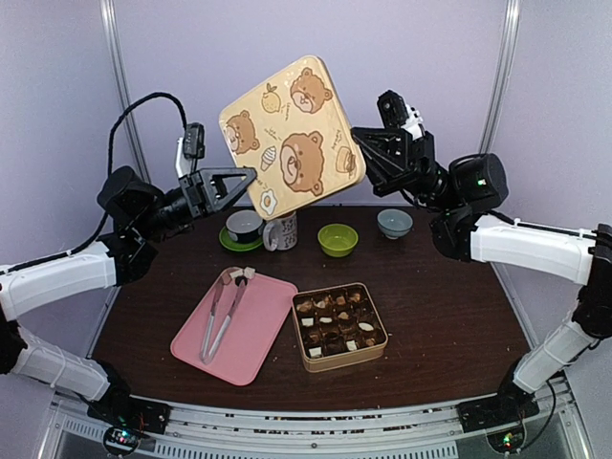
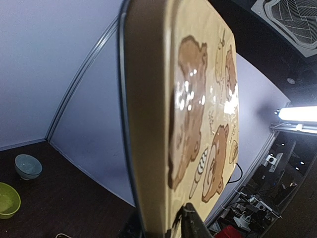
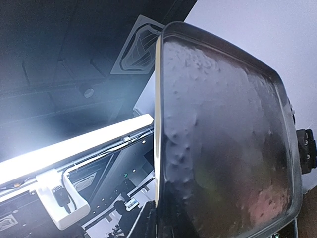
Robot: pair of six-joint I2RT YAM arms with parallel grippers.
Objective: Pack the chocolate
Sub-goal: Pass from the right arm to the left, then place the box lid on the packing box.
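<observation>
1. A dark brown table (image 1: 449, 316) is filling the lower half of the top view. Pale lilac walls (image 1: 430, 57) are standing behind it, w/ metal frame posts (image 1: 120, 67) running up at both sides.
2. In the right wrist view a strip light (image 3: 74, 153) is glowing under a dark ceiling.
3. A square gold tin (image 1: 339, 360) is sitting open near the table's near edge, just R of ctr. The chocolate (image 1: 337, 320) is lying inside it in a grid of compartments: dark brown, tan and cream pcs.
4. A pink tray (image 1: 253, 344) is lying just L of the tin, toward the near-left corner and turned at an angle. Silver tongs (image 1: 222, 311) are resting on it, tips pointing toward the far edge.
5. Along the far edge, L to R, are sitting a cup (image 1: 244, 225) on a green saucer (image 1: 229, 242), a patterned mug (image 1: 280, 232) just beside it, a green bowl (image 1: 338, 239) and a grey-blue bowl (image 1: 394, 222). Both bowls look empty.
6. The tin lid (image 1: 292, 134), w/ cartoon bears, is hanging in the air above the far edge, tilted, bear side facing the top camera.
7. The left gripper (image 1: 251, 177) is clamping the lid's lower-left rim. One dark finger (image 2: 190, 223) is pressing on the bear face.
8. The right gripper (image 1: 359, 143) is meeting the lid's R edge. Its wrist view is showing mostly the lid's dark underside, so I can't tell whether its fingers are gripping or apart.
</observation>
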